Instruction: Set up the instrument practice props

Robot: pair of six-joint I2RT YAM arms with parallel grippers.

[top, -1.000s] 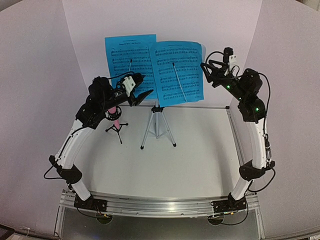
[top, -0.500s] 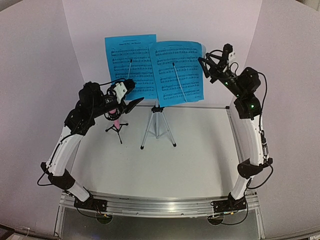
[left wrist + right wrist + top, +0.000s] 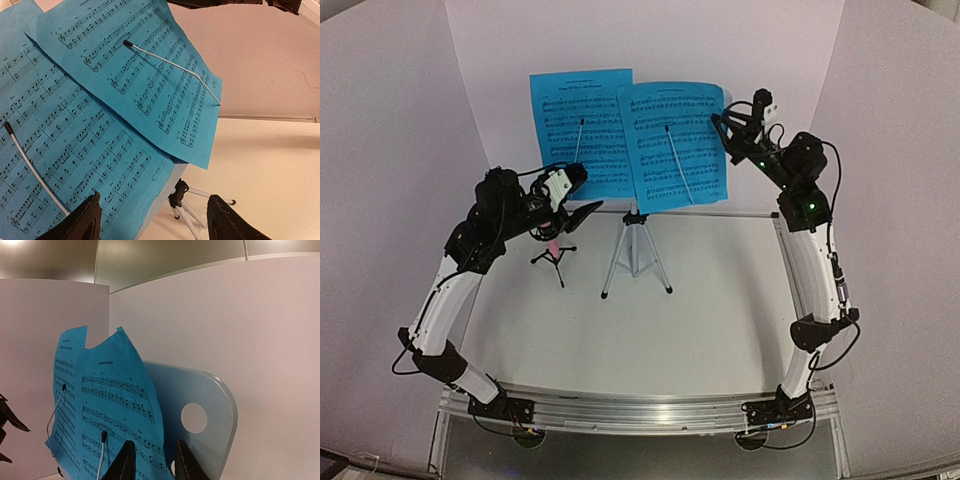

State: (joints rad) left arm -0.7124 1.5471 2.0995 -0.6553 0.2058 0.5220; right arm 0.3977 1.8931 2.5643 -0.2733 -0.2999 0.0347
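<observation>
The music stand's silver tripod [image 3: 636, 250] stands at the back middle of the table. Two bright blue sheets rest on its desk, the left sheet [image 3: 575, 120] and the right sheet [image 3: 675, 140], each under a thin white wire arm. The pale blue-grey desk [image 3: 210, 405] shows behind the right sheet [image 3: 115, 400]. My right gripper [image 3: 723, 130] is open, its fingers [image 3: 125, 462] astride that sheet's right edge. My left gripper [image 3: 588, 208] is wide open and empty, low beside the stand. Its view shows both sheets [image 3: 75, 140] and the tripod head [image 3: 187, 200].
A small black tripod carrying a pink object [image 3: 552, 250] stands on the table just left of the music stand, under my left arm. White walls [image 3: 410, 150] close in the back and both sides.
My left arm has drawn back to the left, away from the stand. My right gripper has moved up and left, closing in on the right sheet's edge.
</observation>
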